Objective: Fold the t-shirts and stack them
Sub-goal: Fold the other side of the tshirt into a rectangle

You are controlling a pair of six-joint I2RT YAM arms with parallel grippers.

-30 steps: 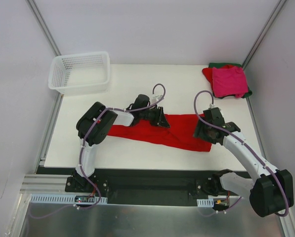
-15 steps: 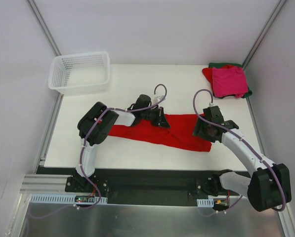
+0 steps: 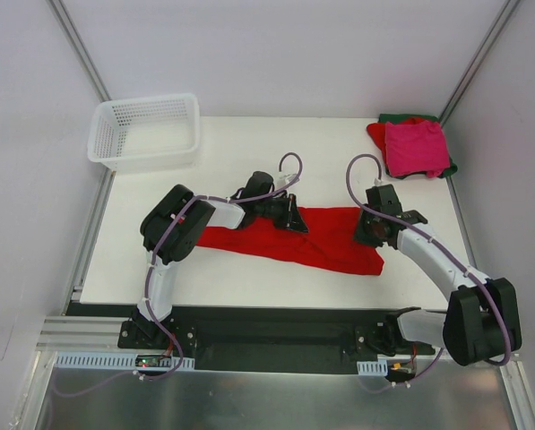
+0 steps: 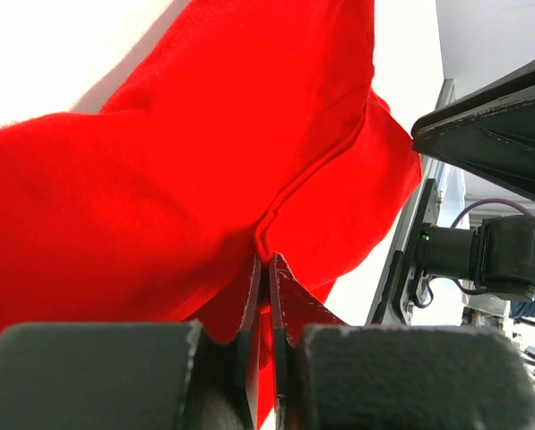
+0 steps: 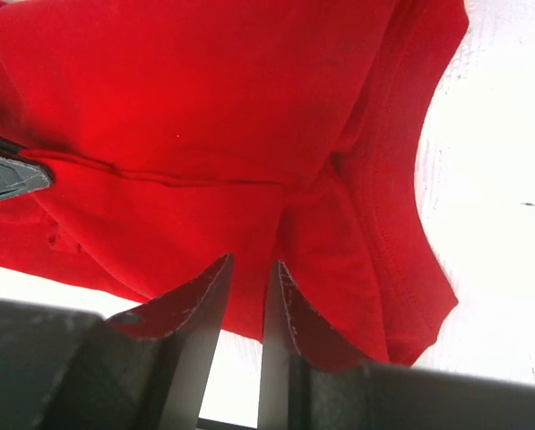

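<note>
At table centre, the bright red t-shirt [image 3: 325, 240] lies spread; the left gripper [image 4: 265, 269] is clenched on its fold, the right gripper [image 5: 247, 279] hovers part open over its edge. 3 folded t-shirts [image 3: 415, 146] sit far right.

Your two arms [image 3: 164, 269] have white link shells, bulky black joint housings, looping lilac cables, and dark wedge-shaped fingers [image 5: 195, 313].

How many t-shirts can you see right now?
4: bright red t-shirt mid-table between both arms; magenta-pink t-shirt, red t-shirt and dark green t-shirt stacked far right. Others may be hidden.
</note>
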